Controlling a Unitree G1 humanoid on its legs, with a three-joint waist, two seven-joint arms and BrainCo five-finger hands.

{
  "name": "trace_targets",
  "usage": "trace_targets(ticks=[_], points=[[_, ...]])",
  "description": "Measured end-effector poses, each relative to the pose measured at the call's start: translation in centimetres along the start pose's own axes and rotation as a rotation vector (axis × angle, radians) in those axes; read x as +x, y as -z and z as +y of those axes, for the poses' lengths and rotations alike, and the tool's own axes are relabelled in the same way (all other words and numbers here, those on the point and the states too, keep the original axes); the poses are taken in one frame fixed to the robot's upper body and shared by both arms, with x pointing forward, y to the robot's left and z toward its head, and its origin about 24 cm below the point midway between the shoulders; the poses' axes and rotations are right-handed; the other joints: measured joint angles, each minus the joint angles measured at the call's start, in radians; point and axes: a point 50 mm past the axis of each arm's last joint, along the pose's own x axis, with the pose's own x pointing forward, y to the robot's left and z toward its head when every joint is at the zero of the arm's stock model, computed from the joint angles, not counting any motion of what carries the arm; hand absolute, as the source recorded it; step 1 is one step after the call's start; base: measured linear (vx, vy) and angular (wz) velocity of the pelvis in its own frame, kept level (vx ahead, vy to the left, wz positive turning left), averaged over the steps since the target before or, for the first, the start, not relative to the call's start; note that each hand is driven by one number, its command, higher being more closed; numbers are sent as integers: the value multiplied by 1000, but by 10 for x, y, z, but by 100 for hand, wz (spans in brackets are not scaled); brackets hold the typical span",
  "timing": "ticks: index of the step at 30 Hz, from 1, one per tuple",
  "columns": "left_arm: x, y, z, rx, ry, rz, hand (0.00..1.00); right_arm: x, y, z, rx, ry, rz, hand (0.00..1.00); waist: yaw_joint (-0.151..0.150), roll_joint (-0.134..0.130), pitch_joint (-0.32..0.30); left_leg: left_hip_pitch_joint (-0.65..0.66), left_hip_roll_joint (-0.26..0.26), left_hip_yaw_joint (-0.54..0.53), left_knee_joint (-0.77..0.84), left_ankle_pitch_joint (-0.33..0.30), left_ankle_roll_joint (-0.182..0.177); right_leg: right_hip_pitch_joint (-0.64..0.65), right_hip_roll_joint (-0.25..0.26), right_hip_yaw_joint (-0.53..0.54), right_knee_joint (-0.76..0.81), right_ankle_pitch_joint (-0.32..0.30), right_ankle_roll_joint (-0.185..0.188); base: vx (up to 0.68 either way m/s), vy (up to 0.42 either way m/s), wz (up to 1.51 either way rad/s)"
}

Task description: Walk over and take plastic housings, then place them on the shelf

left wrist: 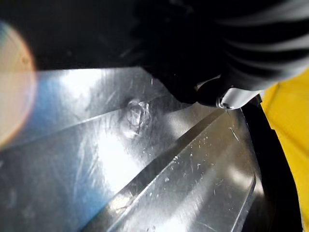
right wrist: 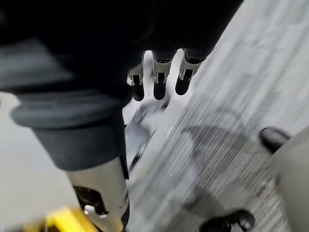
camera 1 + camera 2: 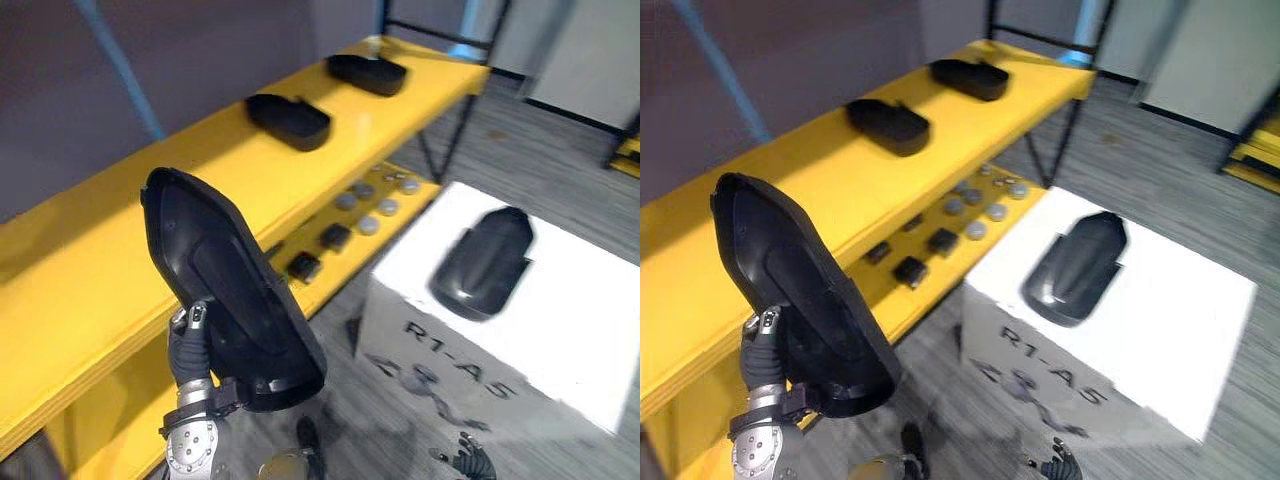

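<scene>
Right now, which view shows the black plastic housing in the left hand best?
Left eye view: the black plastic housing shows whole, hollow side showing, left hand gripping its lower end. Right eye view: the same, nearer the frame edge. Left wrist view: a glare-streaked close-up of its surface. Right wrist view: floor.

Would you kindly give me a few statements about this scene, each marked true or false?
1. The left hand grips a black housing. True.
2. Three housings lie on the yellow shelf. False: its top board bears two, a nearer housing and a farther housing.
3. A dark housing lies on the white box. True.
4. The right hand carries a housing. False: it hangs empty near the floor, fingers relaxed.
</scene>
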Motion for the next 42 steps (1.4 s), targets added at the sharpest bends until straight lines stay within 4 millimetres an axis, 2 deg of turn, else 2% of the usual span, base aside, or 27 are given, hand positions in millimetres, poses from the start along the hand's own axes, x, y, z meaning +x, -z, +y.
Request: trace_targets(ticks=[2, 4, 5, 6, 7, 8, 10, 11, 12, 14, 15, 16, 17, 18, 19, 22, 23, 24, 25, 26, 27, 29, 31, 33, 34, 36, 42], points=[[3, -1, -3, -5, 13, -11, 100, 5, -10, 10, 10, -21, -16, 0, -1, -8, 5, 0, -55, -40, -10, -19, 20, 18, -32, 3, 8, 0, 0, 158, 141, 72], [3, 0, -3, -6, 13, -2, 100, 8, -18, 15, -11, -38, -37, 0, 1, -6, 8, 4, -74, -48, 28, -66, 34, 5, -100, 16, 128, 1, -1, 149, 213, 27], [4, 0, -4, -5, 18, -3, 100, 8, -19, 16, -22, -44, -41, 0, 1, -6, 9, 11, -79, -54, 43, -80, 33, -12, -134, 47, 204, 6, -15, 117, 217, 31], [5, -1, -8, -9, 41, -9, 100, 8, -19, 17, -42, -51, -39, 0, -14, -1, 17, 36, -86, -90, 53, -101, 38, -73, -168, 196, 369, 28, -111, 145, 244, 58], [9, -1, -14, -13, 71, -16, 100, 6, -16, 18, -41, -51, -30, 0, -26, 5, 22, 50, -88, -123, 45, -102, 34, -126, -135, 338, 429, -18, -88, 128, 148, 100], [13, 0, -21, -11, 109, -19, 100, 5, -12, 17, -40, -50, -19, 0, -39, 18, 31, 79, -93, -173, 9, -93, 21, -187, -56, 498, 460, -79, -74, 135, 122, 95], [16, 2, -26, -10, 132, -17, 100, 2, -4, 18, -44, -56, -1, 0, -55, 20, 39, 136, -99, -200, -51, -92, 19, -252, 31, 625, 438, -126, -60, 142, 80, 81], [18, 4, -29, -12, 138, -14, 100, 1, -9, 19, -47, -58, -26, 0, -62, 13, 42, 157, -113, -218, -51, -89, 15, -293, 69, 689, 400, -139, -46, 136, 71, 60], [20, 5, -30, -12, 142, -11, 100, 1, -10, 19, -46, -59, -35, 0, -62, 11, 44, 165, -124, -232, -48, -89, 16, -314, 84, 728, 381, -140, -45, 122, 55, 70], [24, 8, -41, -8, 177, -11, 100, -1, -16, 20, -49, -63, -72, 0, -93, 11, 43, 186, -168, -307, -43, -91, 18, -371, 121, 854, 299, -137, -40, 119, 46, 112], [25, 7, -43, -8, 183, -15, 100, -2, -15, 21, -53, -67, -72, 0, -93, 7, 41, 197, -177, -322, -46, -99, 23, -370, 115, 855, 278, -137, -40, 102, 32, 88], [25, 7, -46, 3, 186, -22, 100, -4, -12, 21, -53, -69, -66, 0, -77, 2, 36, 212, -183, -320, -46, -120, 32, -363, 102, 847, 245, -136, -41, 159, 6, 14], [25, 7, -45, 24, 170, -28, 100, -5, -9, 27, -46, -85, -58, 0, -48, -9, 28, 226, -174, -254, -19, -185, 24, -340, 85, 847, 181, -120, -35, 175, -17, -8], [27, 7, -43, 36, 160, -32, 100, -7, -7, 30, -45, -93, -55, 0, -46, -15, 21, 227, -161, -202, 10, -218, 9, -324, 76, 846, 153, -81, -22, 244, -79, -20], [32, 8, -44, 43, 145, -34, 100, -11, -2, 34, -50, -110, -49, 0, -42, -9, -3, 225, -144, -163, 63, -246, 10, -282, 71, 823, 106, -5, -8, 276, -103, 4], [44, 3, -52, 68, 145, -65, 100, -15, 6, 36, -69, -120, -27, 0, -67, -19, -75, 227, -137, -190, 80, -247, 8, -220, 87, 794, 16, 10, -7, 342, -61, 27], [48, 2, -54, 78, 147, -76, 100, -14, 5, 37, -69, -122, -31, 0, -68, -19, -77, 234, -134, -195, 84, -252, -1, -202, 91, 794, -1, 16, -16, 327, -32, 29], [56, 4, -58, 93, 152, -74, 100, -13, 4, 37, -72, -125, -32, 0, -71, -18, -80, 230, -125, -204, 133, -266, -30, -167, 94, 795, -33, 34, -41, 227, 3, 30], [66, 7, -58, 133, 147, -70, 100, -11, -1, 46, -86, -150, -41, 0, -76, -58, -71, 190, -131, -204, 184, -321, -44, -136, 56, 794, -47, 44, -42, 169, -11, 28], [70, 9, -57, 156, 143, -65, 100, -9, -3, 48, -93, -156, -41, 0, -78, -58, -78, 203, -129, -210, 83, -301, -47, -130, 51, 803, -51, 43, -40, 69, -42, 17], [77, 15, -53, 177, 116, -36, 100, -6, -6, 44, -114, -153, -40, 0, -92, -44, -78, 255, -104, -183, -69, -119, -53, -130, 65, 799, -33, 36, -35, 43, -46, -1], [89, 22, -45, 211, 54, 10, 100, -6, -9, 49, -132, -180, -51, 0, -96, -37, -81, 263, -81, -193, -63, -116, -51, -148, 88, 826, -28, 30, -37, 72, 18, 2], [100, 22, -42, 244, 29, 14, 100, -6, -9, 50, -136, -184, -50, 0, -102, -37, -80, 267, -62, -213, -59, -130, -75, -153, 122, 827, -90, 38, -42, 41, -32, 20], [109, 18, -37, 285, 21, 6, 100, -6, -8, 49, -140, -182, -46, 0, -112, -50, -78, 286, -67, -219, -59, -141, -90, -166, 135, 830, -135, 109, -58, 8, -103, 11], [111, 18, -37, 294, 17, 5, 100, -5, -7, 45, -150, -176, -41, 0, -118, -44, -79, 301, -64, -221, -59, -150, -102, -160, 135, 830, -123, 104, -39, 45, -120, -7], [117, 12, -42, 294, 20, -20, 100, -5, -6, 42, -158, -170, -36, 0, -122, -36, -81, 304, -49, -214, -61, -152, -106, -160, 149, 832, -128, 105, -40, 60, -129, -14], [137, 8, -56, 350, 39, -20, 100, -3, -3, 29, -193, -147, -19, 0, -174, -34, -81, 305, -23, -193, -89, -142, -117, -166, 180, 856, -153, 123, -64, -29, -87, -18]])
